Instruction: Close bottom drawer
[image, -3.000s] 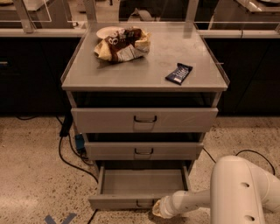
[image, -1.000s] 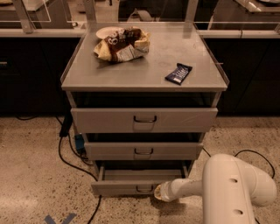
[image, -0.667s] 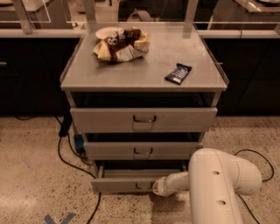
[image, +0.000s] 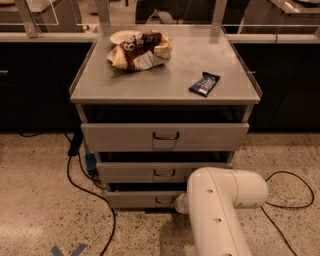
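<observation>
The bottom drawer (image: 142, 199) is the lowest of three grey drawers in the metal cart. Its front sits almost flush under the middle drawer (image: 150, 171), with its small dark loop handle (image: 165, 200) showing. My white arm (image: 220, 210) reaches in from the lower right. The gripper (image: 180, 203) is at the drawer front just right of the handle, mostly hidden behind the arm's elbow. The top drawer (image: 165, 136) stands slightly proud of the cart.
On the cart top (image: 165, 75) lie a pile of snack bags with a plate (image: 137, 50) and a dark snack bar (image: 204, 83). Black cables (image: 87, 190) run on the speckled floor left of the cart, another at right (image: 287, 190). Dark counters stand behind.
The bottom drawer has slid in from wide open to nearly flush. My arm has followed it toward the cart and now covers less of the lower right.
</observation>
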